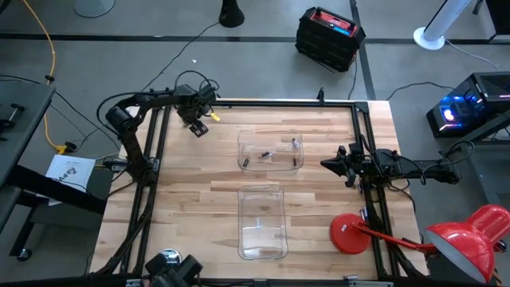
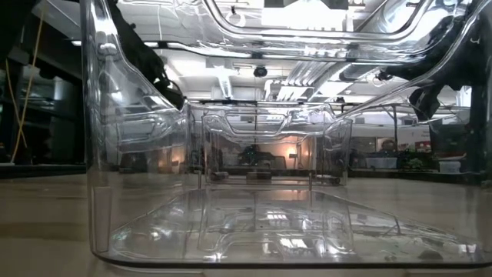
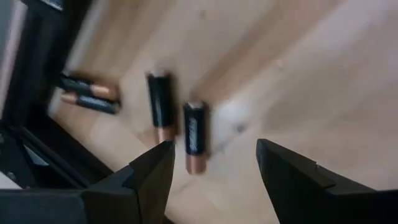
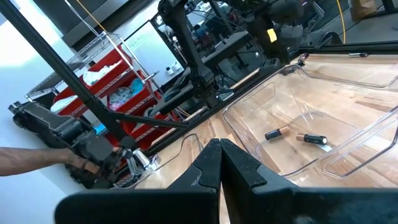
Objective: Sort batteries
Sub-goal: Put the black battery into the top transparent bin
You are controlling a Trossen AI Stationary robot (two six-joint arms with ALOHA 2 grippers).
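Sorting partly done: few batteries (image 1: 271, 155) in far bin (image 1: 296, 134), others loose under spread-fingered left gripper (image 3: 214, 163); right gripper (image 4: 220, 157) idle, pinched closed.

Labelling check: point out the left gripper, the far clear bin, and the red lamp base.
left gripper (image 3: 214, 165), left wrist view, gap between open fingertips.
far clear bin (image 1: 271, 132), high view, far rim.
red lamp base (image 1: 347, 233), high view, disc centre.
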